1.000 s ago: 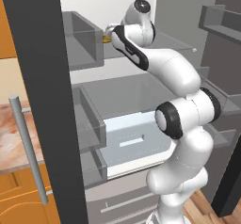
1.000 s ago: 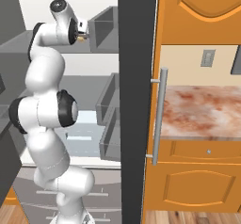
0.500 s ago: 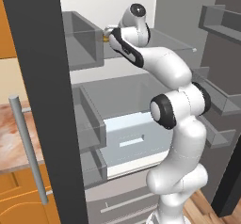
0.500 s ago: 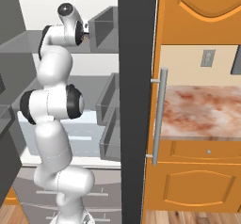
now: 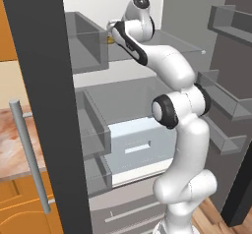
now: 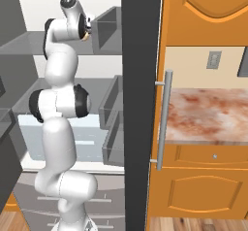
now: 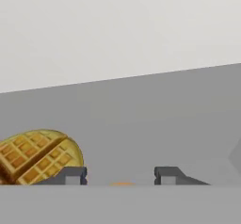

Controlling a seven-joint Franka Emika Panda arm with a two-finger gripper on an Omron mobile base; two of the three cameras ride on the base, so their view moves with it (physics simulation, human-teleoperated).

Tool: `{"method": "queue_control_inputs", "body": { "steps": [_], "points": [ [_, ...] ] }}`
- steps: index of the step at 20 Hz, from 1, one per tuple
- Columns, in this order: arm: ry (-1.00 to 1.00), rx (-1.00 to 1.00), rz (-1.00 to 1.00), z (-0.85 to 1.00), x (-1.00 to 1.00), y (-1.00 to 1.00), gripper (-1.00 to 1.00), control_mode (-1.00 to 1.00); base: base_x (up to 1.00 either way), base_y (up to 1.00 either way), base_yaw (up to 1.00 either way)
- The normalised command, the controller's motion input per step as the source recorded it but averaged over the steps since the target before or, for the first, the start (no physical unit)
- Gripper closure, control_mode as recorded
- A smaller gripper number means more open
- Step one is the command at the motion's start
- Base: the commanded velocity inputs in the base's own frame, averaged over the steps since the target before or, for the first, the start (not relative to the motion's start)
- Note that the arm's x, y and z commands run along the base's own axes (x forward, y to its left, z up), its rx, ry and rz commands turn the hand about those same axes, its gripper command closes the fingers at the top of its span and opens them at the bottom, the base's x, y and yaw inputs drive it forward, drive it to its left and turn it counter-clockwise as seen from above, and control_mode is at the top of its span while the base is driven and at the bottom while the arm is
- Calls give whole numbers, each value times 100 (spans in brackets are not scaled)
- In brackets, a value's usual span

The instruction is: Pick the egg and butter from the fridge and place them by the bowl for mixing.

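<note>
The fridge [image 5: 44, 80] stands open, and my arm reaches deep onto its upper grey shelf [image 5: 167, 43]. My gripper [image 5: 111, 36] hangs at the back left of that shelf, beside a door bin. In the hand view the gripper [image 7: 121, 176] has its two dark fingertips [image 7: 75, 176] a moderate gap apart. A thin tan sliver, the egg [image 7: 122, 184], shows low between them. The rest of the egg is cut off, so I cannot tell whether the pads touch it. The butter and the bowl are out of view.
A golden waffle [image 7: 37, 155] lies on the shelf just left of the fingertips. A pale blue-white drawer [image 5: 140, 147] sits below, and grey door bins [image 5: 86, 41] flank the arm. The dark door's silver handle [image 6: 163, 121] and a marble counter [image 6: 208, 113] are at the right.
The arm has stretched further up and into the upper shelf, carrying the hand toward the back left corner.
</note>
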Motion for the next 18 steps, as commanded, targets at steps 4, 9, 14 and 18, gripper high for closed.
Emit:
{"method": "queue_control_inputs", "body": {
  "steps": [4, 9, 14, 18],
  "points": [
    [0, 0, 0, 0, 0, 0, 100, -100, 0, 0, 0],
    [-3, 0, 0, 0, 0, 0, 100, -100, 0, 0, 0],
    [0, 0, 0, -1, 0, 0, -100, -100, 0, 0, 0],
    [1, 0, 0, -5, 0, 0, -100, -100, 0, 0, 0]
  ]
}}
